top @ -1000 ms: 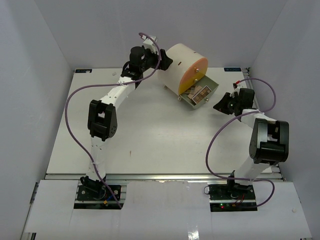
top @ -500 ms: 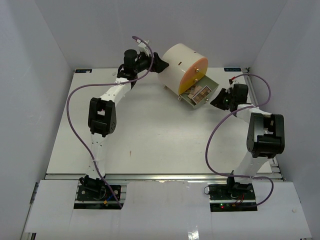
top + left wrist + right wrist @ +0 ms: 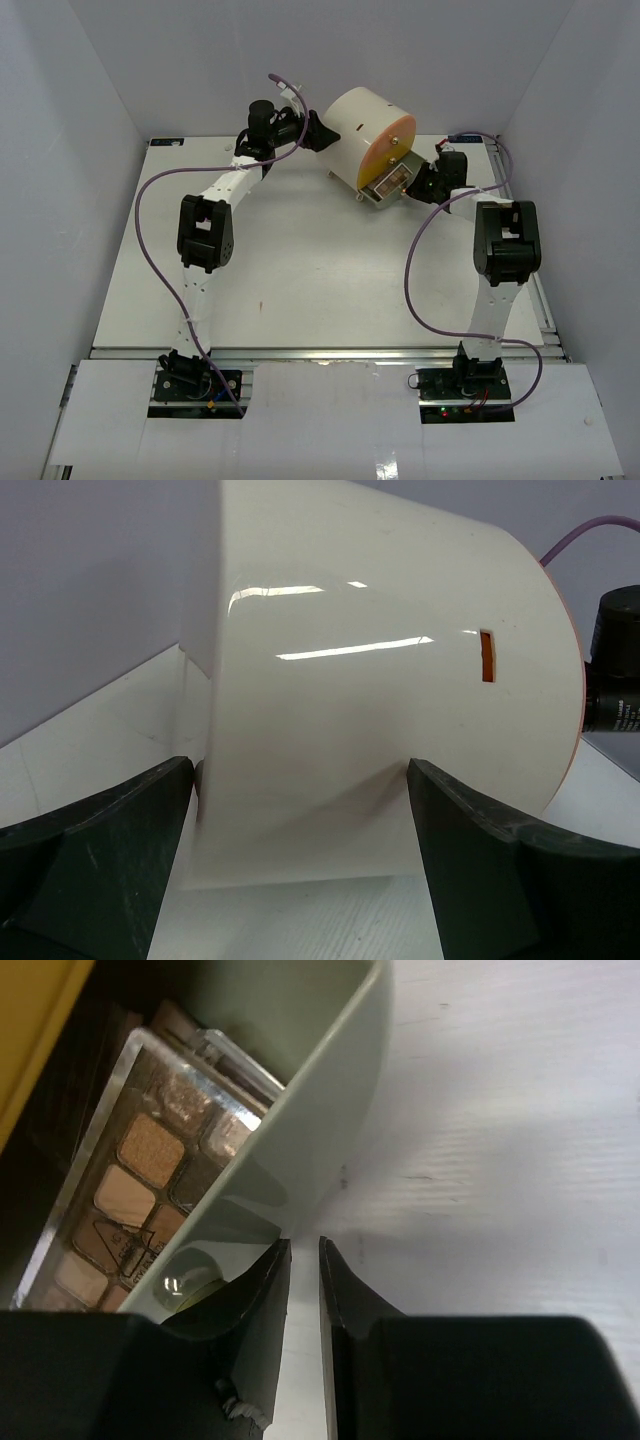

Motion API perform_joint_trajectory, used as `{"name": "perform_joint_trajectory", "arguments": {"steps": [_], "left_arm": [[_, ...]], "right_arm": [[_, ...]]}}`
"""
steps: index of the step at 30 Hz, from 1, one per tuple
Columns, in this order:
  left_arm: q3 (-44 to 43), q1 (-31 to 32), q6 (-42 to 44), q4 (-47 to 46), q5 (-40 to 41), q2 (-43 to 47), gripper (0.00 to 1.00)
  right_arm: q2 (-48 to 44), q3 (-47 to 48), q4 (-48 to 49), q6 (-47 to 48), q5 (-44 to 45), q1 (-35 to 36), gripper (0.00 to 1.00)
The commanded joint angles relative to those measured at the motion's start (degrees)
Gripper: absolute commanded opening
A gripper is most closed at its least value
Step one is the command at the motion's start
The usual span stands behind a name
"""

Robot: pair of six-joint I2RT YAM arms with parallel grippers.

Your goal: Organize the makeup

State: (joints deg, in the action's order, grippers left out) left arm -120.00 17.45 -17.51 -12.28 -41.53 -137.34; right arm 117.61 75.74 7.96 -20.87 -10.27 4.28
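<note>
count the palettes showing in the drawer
1 clearly: a brown-shade palette lying in the green drawer. A clear edge beside it may be a second; the cream box hides the rest.

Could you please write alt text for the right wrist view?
The right gripper, jaws nearly shut, sits at the front wall of a pale green drawer, with white table to its right. Inside lies a palette of tan and brown pans.
</note>
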Motion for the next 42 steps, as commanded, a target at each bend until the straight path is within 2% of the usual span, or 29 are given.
{"name": "perform_joint_trajectory", "arguments": {"steps": [1,10,16,19,24,27,30,35,38,42], "left_arm": [[0.24,0.74,0.55,1.19,-4.37,0.59,0.98],[2.02,0.74,-0.53,0.16,-4.61,0.82,0.98],[2.5,0.75,-1.14,0.45,-3.96,1.32,0.98],[2.7,0.79,-1.3,0.97,-2.52,1.83,0.98],[3.96,0.4,-1.37,2.53,4.99,4.94,0.98],[6.05,-0.48,-3.07,0.49,9.06,9.15,0.98],[8.02,-1.67,-5.75,-1.09,13.47,13.57,0.98],[13.03,-3.35,-7.35,-3.39,18.18,23.56,0.98],[19.15,-3.8,-6.05,-2.76,17.49,33.9,0.98],[33.41,-3.85,-3.17,-0.9,14.47,45.97,0.98]], "right_arm": [[2.05,4.83,6.11,-1.34,-4.86,2.42,0.25],[7.51,11.42,10.98,-6.04,-10.81,2.84,0.34],[9.2,11.31,16.48,-9.46,-15.99,2.66,0.41],[8.12,10.2,16.47,-9.73,-15.26,2.63,0.41],[-1.46,2.65,12.81,-0.76,-9.02,2.06,0.42],[-7.76,-2.32,10.63,4.18,-8.62,1.16,0.47],[-16.67,-8.24,6.29,10.48,-9.8,-0.26,0.57],[-31.17,-16.33,1.15,18.79,-11.83,-1.79,0.91],[-41.71,-20.38,-3.06,23.29,-13.99,-2.84,0.9],[-51.11,-23.98,-10.36,27.5,-14.99,-3.38,0.9]]}}
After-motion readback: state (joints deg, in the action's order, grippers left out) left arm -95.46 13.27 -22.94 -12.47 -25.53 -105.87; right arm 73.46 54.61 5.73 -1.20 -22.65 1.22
